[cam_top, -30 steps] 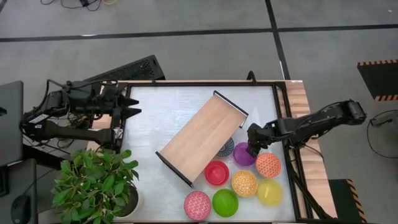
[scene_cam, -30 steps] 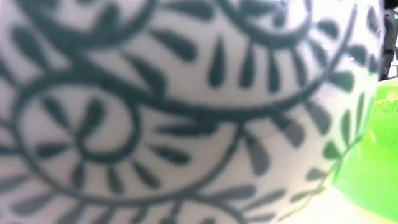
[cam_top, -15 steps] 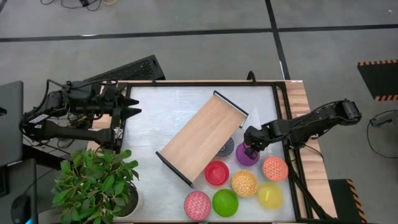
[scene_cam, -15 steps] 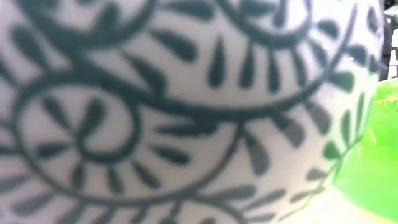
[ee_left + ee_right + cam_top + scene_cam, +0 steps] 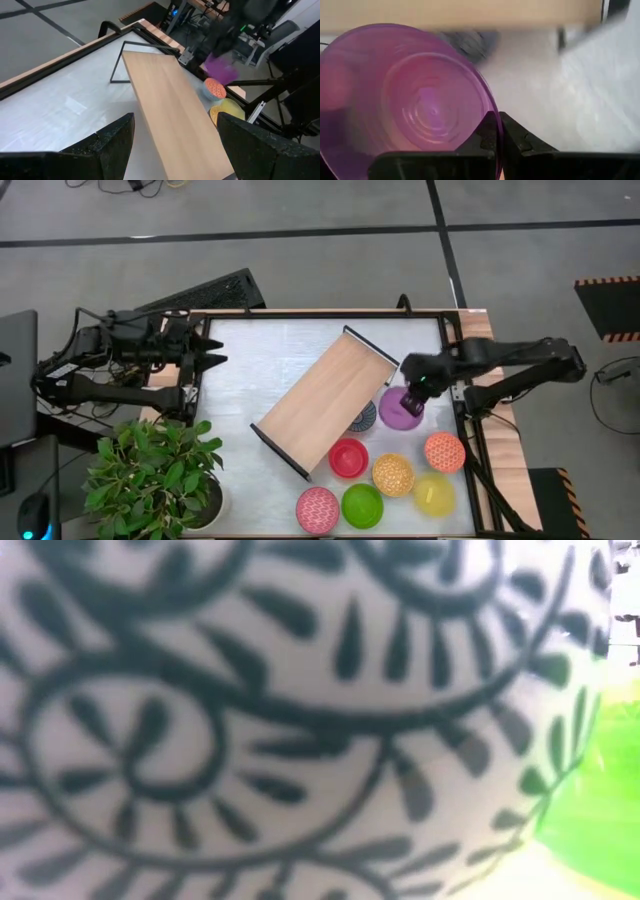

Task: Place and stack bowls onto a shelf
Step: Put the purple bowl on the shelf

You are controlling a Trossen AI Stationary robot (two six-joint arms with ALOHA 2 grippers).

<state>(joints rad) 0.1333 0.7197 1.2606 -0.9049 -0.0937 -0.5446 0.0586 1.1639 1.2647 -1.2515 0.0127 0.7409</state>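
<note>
Purple bowl (image 5: 402, 409) hangs by its rim in the clenched jaws of the right gripper (image 5: 417, 391), just off the shelf's (image 5: 325, 401) near end and beside the blue-grey bowl (image 5: 364, 418) on the tabletop (image 5: 260, 355). Doing this well likely means carrying it level, clearing the shelf's black end frame, and setting it flat on the board. Left gripper (image 5: 208, 348) waits at the tabletop's far edge, jaws released.

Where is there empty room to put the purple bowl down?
The shelf top is bare along its whole length. The white table between the shelf and the left gripper is bare too. It is crowded on the shelf's other side, where the right gripper holds the purple bowl beside the other bowls.
</note>
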